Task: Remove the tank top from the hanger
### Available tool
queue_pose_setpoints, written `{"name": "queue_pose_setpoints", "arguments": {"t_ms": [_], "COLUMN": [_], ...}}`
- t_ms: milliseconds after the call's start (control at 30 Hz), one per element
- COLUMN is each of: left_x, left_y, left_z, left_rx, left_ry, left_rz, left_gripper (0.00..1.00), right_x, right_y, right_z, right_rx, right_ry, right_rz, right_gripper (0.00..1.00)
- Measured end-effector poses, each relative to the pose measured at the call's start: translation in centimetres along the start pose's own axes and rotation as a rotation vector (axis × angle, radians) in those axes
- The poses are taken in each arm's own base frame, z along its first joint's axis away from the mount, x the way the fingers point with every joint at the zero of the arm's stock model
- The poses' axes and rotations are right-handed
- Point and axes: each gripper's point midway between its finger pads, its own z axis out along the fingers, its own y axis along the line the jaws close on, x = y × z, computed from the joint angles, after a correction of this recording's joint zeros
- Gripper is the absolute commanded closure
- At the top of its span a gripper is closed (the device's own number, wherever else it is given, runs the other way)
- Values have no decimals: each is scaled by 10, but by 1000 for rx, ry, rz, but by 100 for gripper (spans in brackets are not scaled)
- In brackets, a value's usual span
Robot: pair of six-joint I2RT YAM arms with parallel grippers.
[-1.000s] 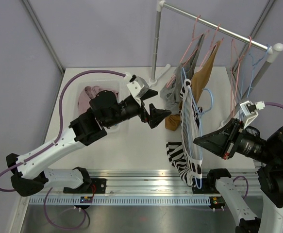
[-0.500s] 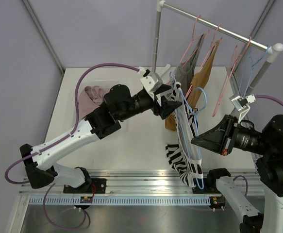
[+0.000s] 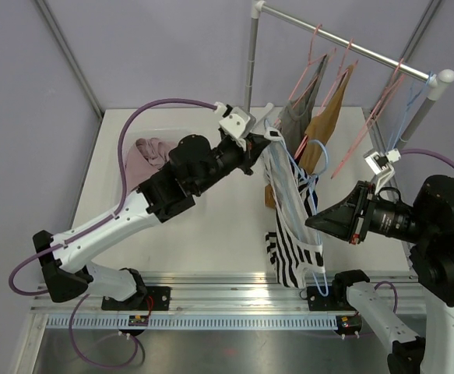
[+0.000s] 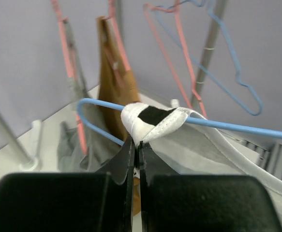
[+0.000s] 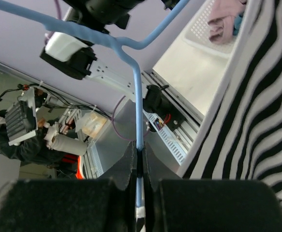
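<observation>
The tank top (image 3: 289,238) is white with black zebra stripes and hangs on a blue hanger (image 3: 311,187) held off the rail. My left gripper (image 3: 262,145) is shut on its white shoulder strap (image 4: 153,118), at the top where the strap folds over the blue hanger wire (image 4: 228,126); the jaws meet on the fabric at my left gripper (image 4: 137,144). My right gripper (image 3: 314,222) is shut on the hanger's blue wire (image 5: 137,96), pinched between the jaws of my right gripper (image 5: 140,151). The striped fabric (image 5: 257,111) fills the right of that view.
A clothes rail (image 3: 343,43) crosses the back right with a grey garment (image 3: 293,121), a brown garment (image 3: 324,125), pink hangers (image 3: 367,128) and an empty blue hanger (image 3: 402,101). A white basket (image 3: 130,181) holding pink clothes (image 3: 143,152) stands at the back left.
My left gripper has moved toward the back from open beside the tank top and closed on its shoulder strap. The right gripper has kept its hold on the hanger, shifting slightly.
</observation>
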Motion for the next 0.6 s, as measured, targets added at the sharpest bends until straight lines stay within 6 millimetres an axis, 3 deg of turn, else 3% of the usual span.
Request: {"name": "queue_pose_setpoints", "arguments": {"t_ms": [67,233,300,367,467,600], "left_x": [3,8,15,22,29,43], "left_y": [19,110,151,181,200,203], "left_z": [-8,-37,-52,-65,-68,-62], "left_rx": [-96,-430,-568,-659,-708,-672], "left_ry": [7,39,72,109,151,209], "left_rz": [-13,-99,-145,-193,-256,-320], "left_gripper": [100,100,100,100,100,100], "right_x": [-2,-2,-1,-2,-6,-12], "right_y": [-11,-46,-55,-61,-60,-53], "right_z": [6,29,37,44,51,53], "right_rx": [20,16,-13,-53,-131,-208], "right_ry": [20,100,127,143,142,120], "right_rz": [9,66,83,90,73,33], "right_gripper": [100,100,100,100,100,100]}}
